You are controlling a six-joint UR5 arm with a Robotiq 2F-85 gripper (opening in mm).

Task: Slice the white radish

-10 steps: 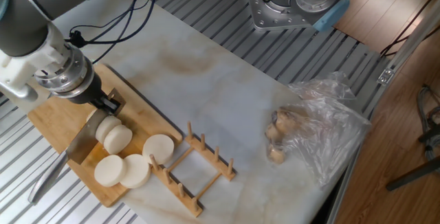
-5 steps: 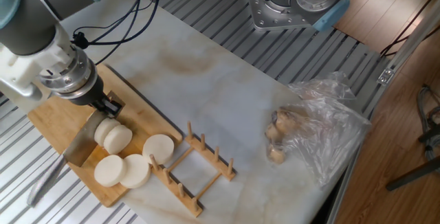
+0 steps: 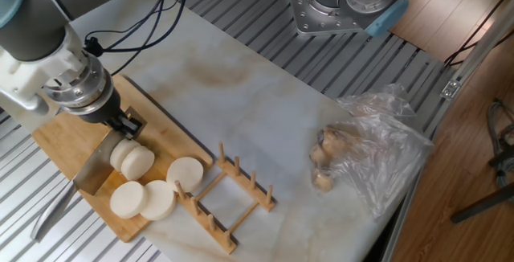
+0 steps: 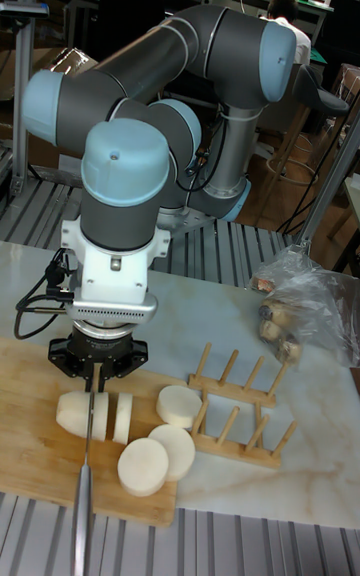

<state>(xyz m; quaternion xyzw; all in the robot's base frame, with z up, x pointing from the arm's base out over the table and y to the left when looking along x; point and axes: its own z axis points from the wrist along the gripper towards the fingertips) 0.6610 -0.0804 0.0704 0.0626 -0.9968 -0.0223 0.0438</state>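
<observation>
Nowhere readable writing; hand (image 4: pixel 97 364) holds knife (image 4: pixel 88 436) in white radish (image 4: pixel 95 414)

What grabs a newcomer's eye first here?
The gripper holding a knife down through the white radish on the cutting board. Three cut discs lie beside a wooden rack; a plastic bag sits at the table's right.

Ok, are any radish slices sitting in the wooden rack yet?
No, the wooden rack holds nothing between its pegs; the three cut slices lie flat on the cutting board beside it.
</observation>
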